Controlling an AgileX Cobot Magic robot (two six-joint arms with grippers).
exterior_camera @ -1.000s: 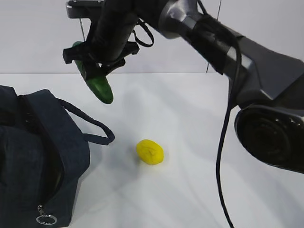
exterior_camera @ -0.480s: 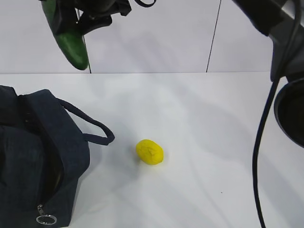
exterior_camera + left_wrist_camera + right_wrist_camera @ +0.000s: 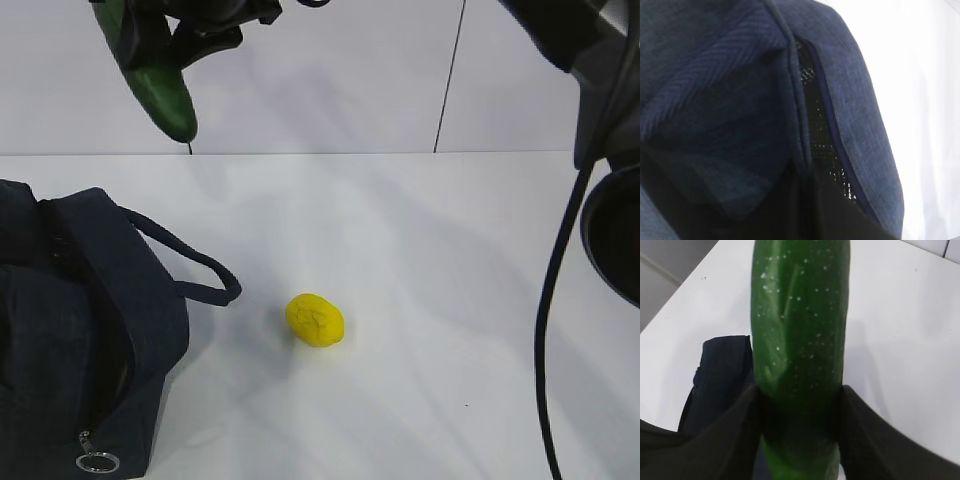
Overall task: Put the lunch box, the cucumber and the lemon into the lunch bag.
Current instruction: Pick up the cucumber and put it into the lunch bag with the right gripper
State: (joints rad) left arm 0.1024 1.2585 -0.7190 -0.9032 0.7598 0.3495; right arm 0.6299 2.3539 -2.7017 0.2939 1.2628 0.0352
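Cucumber aloft above the bench

Your right end effector grips the cucumber high above the lunch bag; the lemon lies beside it, your left end effector closed.

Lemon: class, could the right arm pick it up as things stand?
Probably not yet: the right tool is clamped on the cucumber, high above the table. The lemon itself lies unobstructed beside the lunch bag.
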